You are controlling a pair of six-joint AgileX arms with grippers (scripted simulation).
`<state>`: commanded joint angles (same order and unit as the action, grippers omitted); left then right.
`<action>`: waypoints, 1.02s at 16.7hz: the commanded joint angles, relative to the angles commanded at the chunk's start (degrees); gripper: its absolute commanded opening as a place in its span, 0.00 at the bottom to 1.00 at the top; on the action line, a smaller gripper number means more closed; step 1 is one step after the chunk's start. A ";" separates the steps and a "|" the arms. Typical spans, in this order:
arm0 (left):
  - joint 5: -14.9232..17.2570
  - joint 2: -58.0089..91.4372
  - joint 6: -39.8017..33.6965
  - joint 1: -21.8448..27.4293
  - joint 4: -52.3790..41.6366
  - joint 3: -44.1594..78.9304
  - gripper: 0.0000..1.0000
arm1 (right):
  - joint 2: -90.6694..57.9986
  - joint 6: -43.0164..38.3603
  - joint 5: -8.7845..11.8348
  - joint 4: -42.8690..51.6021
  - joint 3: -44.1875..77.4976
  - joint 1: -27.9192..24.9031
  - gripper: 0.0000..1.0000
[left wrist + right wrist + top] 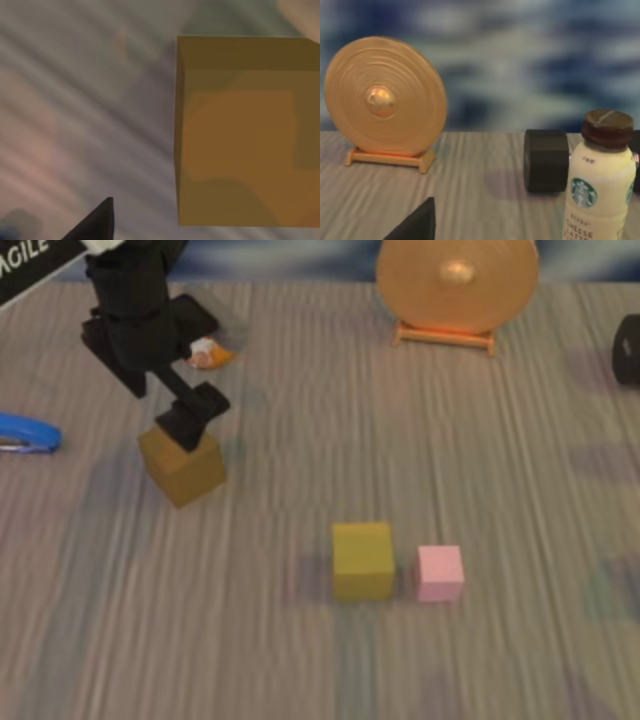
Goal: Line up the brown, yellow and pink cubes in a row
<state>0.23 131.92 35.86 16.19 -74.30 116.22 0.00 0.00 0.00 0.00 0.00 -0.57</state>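
Left gripper (196, 424): over the brown cube (182, 468); jaws' state, I cannot tell.
Yellow cube (362, 559): beside the pink cube (440, 573) (mid-counter).

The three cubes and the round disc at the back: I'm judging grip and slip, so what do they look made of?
The brown cube, yellow cube and pink cube show flat, matte faces without grain or glare, so painted wood or plastic; the pictures can't say which. The disc has concentric rings, a shiny central boss and a coppery sheen, suggesting metal, on a stand that looks wooden.
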 joint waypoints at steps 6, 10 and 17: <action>0.00 0.34 -0.03 0.02 2.37 -2.22 1.00 | 0.00 0.00 0.00 0.00 0.00 0.00 1.00; 0.03 2.67 0.05 -0.05 12.04 -8.87 1.00 | 0.00 0.00 0.00 0.00 0.00 0.00 1.00; 0.05 4.37 0.14 -0.09 17.57 -13.20 1.00 | 0.00 0.00 0.00 0.00 0.00 0.00 1.00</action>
<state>0.28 136.29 36.00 16.10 -56.73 103.02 0.00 0.00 0.00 0.00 0.00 -0.57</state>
